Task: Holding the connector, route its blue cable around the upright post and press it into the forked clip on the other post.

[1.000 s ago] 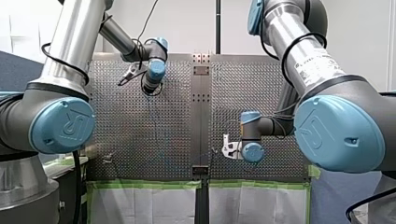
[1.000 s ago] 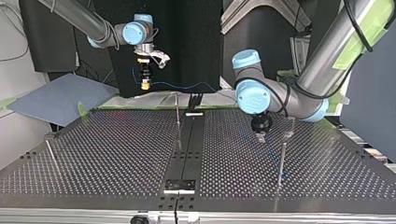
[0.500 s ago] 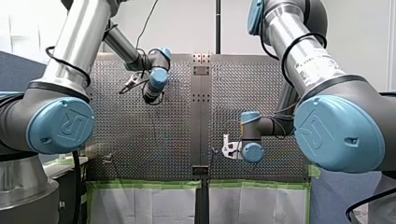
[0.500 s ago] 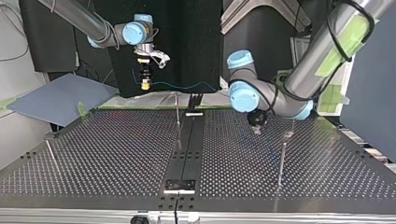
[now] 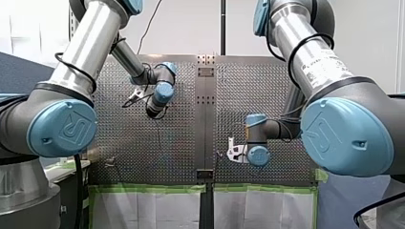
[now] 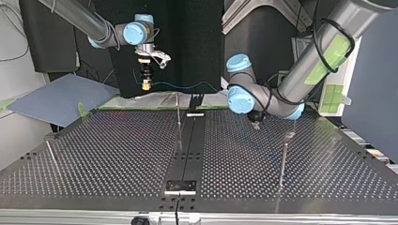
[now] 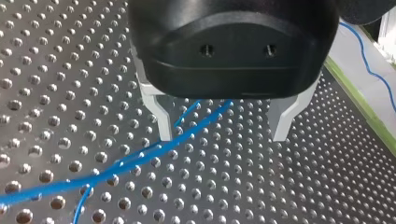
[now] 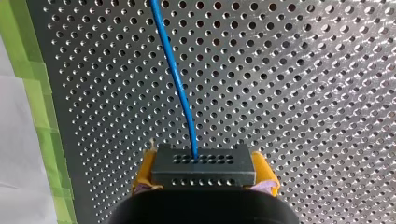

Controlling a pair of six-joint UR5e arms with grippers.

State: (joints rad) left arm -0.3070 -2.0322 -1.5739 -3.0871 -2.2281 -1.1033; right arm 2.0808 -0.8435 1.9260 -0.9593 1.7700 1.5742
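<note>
My right gripper (image 8: 204, 179) has its yellow pads shut on the dark grey connector (image 8: 204, 164). The blue cable (image 8: 176, 77) runs straight out of the connector over the perforated table. In the top view this gripper (image 6: 147, 85) hangs high beyond the table's back edge, and the cable (image 6: 187, 87) sags from it toward the right. My left gripper (image 7: 223, 127) is open low over the table, and the blue cable (image 7: 154, 151) passes between its fingers, close to one finger (image 7: 162, 119). In the top view my left gripper (image 6: 256, 123) is right of the thin centre post (image 6: 179, 111).
A taller post (image 6: 283, 161) stands at the top view's right, with a small clip-like piece (image 6: 290, 135) behind it. Another thin post (image 6: 50, 152) leans at the left edge. A dark rail (image 6: 187, 150) runs down the table's middle. Green tape (image 8: 44, 135) marks the table's edge.
My left arm has swung its gripper toward the table's back edge and the top view's left, nearer the centre post. My right gripper and the connector have stayed put.
</note>
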